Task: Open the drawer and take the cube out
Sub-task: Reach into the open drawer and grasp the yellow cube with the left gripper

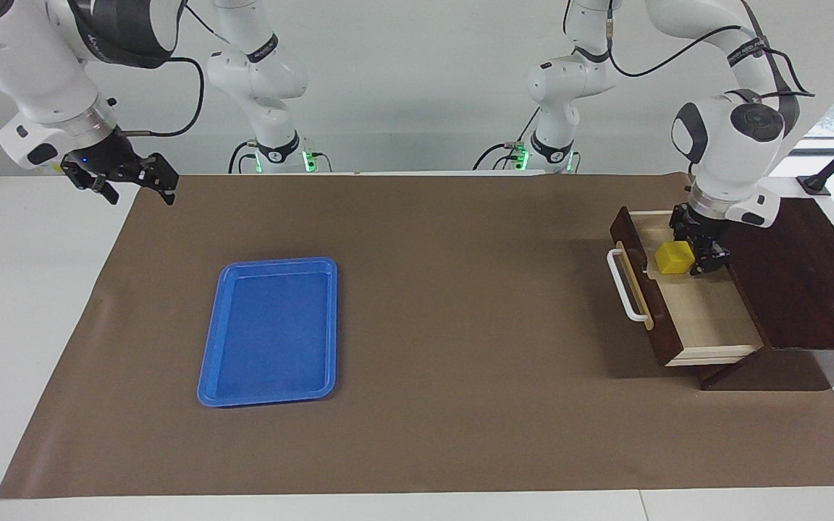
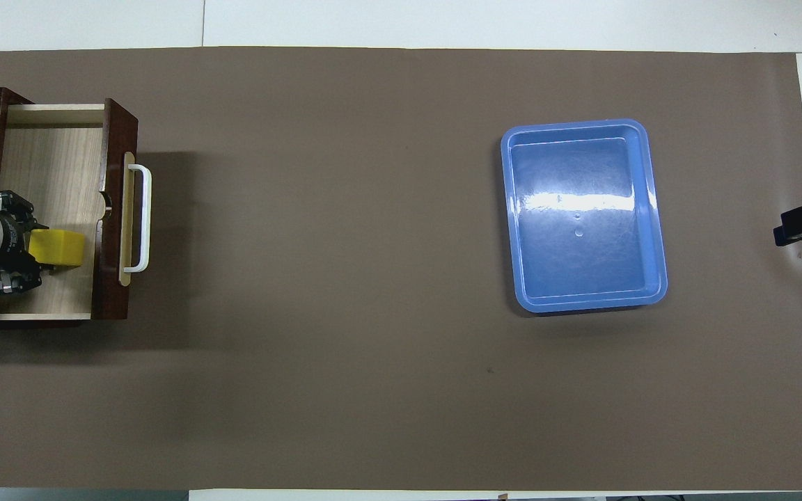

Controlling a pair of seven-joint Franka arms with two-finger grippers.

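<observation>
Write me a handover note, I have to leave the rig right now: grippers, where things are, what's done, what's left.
Left gripper: down in the open drawer, closing on the cube.
Right gripper: open, waiting in the air over the right arm's end of the table.
Cube: on the drawer floor, near the drawer front.
Blue tray: on the mat, toward the right arm's end.
Done: drawer open.
Left: grip the cube and lift it out.

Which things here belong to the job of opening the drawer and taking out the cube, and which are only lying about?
Belong to the job:
- drawer, pulled open
- yellow cube, in the drawer
- left tool, closing on the yellow cube

Only lying about:
- blue tray, toward the right arm's end
- right tool, open, waiting above the table edge
</observation>
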